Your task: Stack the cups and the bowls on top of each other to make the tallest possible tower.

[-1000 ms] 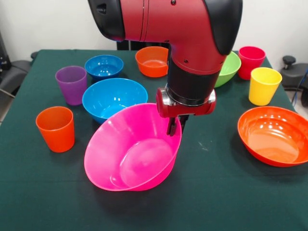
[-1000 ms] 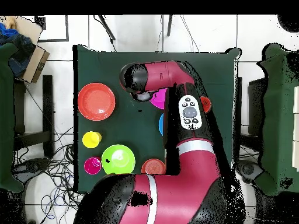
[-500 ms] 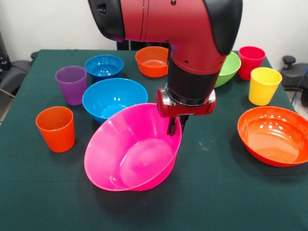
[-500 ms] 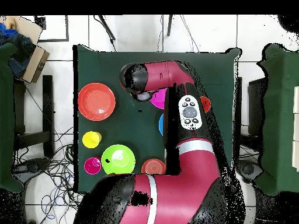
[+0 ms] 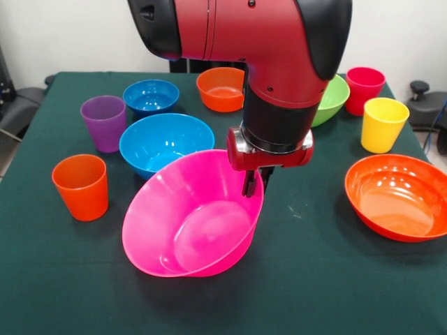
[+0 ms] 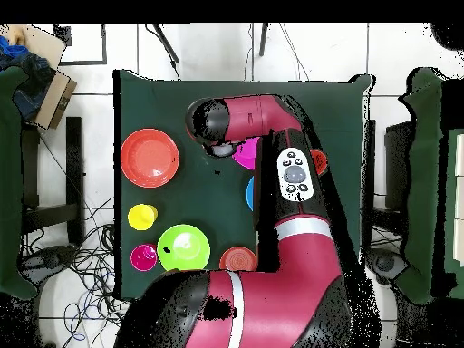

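In the front view my gripper point(image 5: 252, 187) is shut on the far right rim of the large pink bowl point(image 5: 188, 223), which is tilted with its opening toward the camera. A large blue bowl point(image 5: 165, 142) sits just behind it, a small blue bowl point(image 5: 151, 95) and a small orange bowl point(image 5: 220, 88) farther back. A green bowl point(image 5: 332, 99) and a large orange bowl point(image 5: 398, 197) are at the right. Orange cup point(image 5: 82, 186), purple cup point(image 5: 104, 123), red cup point(image 5: 364, 88) and yellow cup point(image 5: 383, 124) stand upright. In the overhead view the arm hides most of the pink bowl point(image 6: 244, 154).
The dark green table point(image 5: 328, 279) carries everything. In the overhead view the large orange bowl point(image 6: 149, 158), yellow cup point(image 6: 142, 217), green bowl point(image 6: 183, 247) and red cup point(image 6: 143, 257) lie left of the arm. Chairs and cables stand around the table.
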